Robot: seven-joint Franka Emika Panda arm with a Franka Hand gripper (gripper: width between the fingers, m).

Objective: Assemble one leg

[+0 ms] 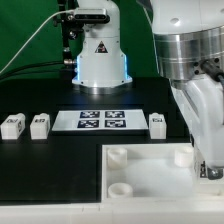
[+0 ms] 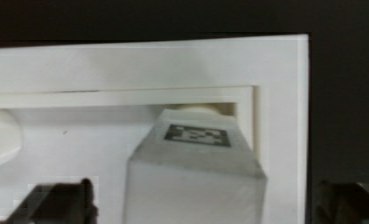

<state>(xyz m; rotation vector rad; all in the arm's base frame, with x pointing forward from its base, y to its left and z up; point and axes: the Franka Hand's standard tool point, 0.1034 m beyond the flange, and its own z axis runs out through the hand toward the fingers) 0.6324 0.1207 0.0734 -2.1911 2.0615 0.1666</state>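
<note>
Three legs (image 1: 40,125) lay loose on the tabletop (image 1: 50,185). Fourth leg (image 2: 195,165) stood in the tray (image 2: 92,70) corner, hand (image 2: 207,198) parted around it. Seating probably unfinished.

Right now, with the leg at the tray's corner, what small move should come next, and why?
Probably close the gripper on the leg. In the wrist view the leg sits between the fingers, which seem to stand clear of its sides, its tagged end by a corner socket of the tray. Whether it is seated there, I cannot tell.
</note>
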